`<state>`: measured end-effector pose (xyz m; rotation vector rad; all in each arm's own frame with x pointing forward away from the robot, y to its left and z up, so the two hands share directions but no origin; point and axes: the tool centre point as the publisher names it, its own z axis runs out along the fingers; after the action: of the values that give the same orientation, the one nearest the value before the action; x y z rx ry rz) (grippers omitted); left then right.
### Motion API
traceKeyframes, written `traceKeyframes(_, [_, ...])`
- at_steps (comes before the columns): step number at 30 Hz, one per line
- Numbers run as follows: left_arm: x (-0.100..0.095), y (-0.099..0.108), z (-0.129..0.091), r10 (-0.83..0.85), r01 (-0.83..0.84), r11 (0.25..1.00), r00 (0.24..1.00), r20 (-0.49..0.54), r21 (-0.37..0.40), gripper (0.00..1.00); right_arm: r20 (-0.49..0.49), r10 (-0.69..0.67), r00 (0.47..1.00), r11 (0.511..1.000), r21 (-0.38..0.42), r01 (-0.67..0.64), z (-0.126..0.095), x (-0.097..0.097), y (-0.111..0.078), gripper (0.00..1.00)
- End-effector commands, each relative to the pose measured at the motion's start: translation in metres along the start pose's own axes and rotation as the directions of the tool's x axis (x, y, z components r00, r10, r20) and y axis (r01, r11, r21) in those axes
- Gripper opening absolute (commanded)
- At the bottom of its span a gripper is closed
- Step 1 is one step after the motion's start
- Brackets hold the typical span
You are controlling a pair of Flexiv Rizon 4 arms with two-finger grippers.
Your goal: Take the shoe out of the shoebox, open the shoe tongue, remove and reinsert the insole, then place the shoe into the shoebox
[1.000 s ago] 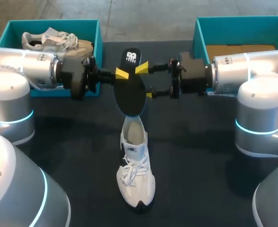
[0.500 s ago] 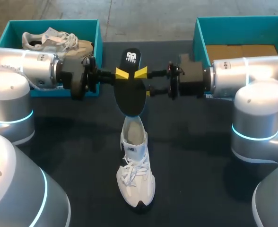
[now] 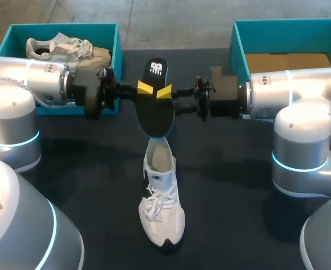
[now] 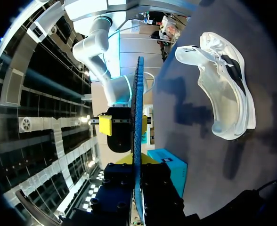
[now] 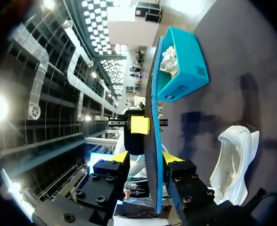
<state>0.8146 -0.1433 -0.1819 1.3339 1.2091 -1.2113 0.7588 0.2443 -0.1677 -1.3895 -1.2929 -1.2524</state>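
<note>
The insole (image 3: 154, 115) hung in the upper middle of the head view, out of the shoe and standing nearly on end. Its long axis ran up and down the frame, with the white-marked heel end uppermost and the toe end lowest, right at the heel opening of the shoe (image 3: 161, 208). Whether the two touched, you could not have told.

The shoe lay on the table in the lower middle, in line with the insole, its toe toward the bottom edge.

Your left gripper (image 3: 144, 88) came in from the left and was clamped on the insole at about mid-length. Its wrist view showed the insole edge-on, pinched between the fingers.

Your right gripper (image 3: 170, 101) faced it from the right at much the same height, spread and straddling the opposite edge. In its wrist view one finger stood apart from the insole, so I judged it not yet gripping.

Both claws were equally near. Reinsertion, as I read it, turned on that axis: the toe end already pointed at the opening, so the insole had to travel along its own length, down the frame.
</note>
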Motion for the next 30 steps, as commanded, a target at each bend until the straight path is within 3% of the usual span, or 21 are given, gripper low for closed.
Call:
traceKeyframes(1, [0.0006,-0.0001,0.0007,0.002,-0.002,1.0,1.0,0.001,-0.001,0.0,0.011,0.0,1.0,1.0,-0.002,0.0,0.0075,0.0006,-0.0005,0.39])
traceKeyframes(30, [0.0006,-0.0001,0.0007,0.002,-0.002,1.0,1.0,0.001,-0.001,0.0,0.024,-0.044,0.999,0.997,0.062,0.043,0.0128,-0.0036,-0.0022,0.21])
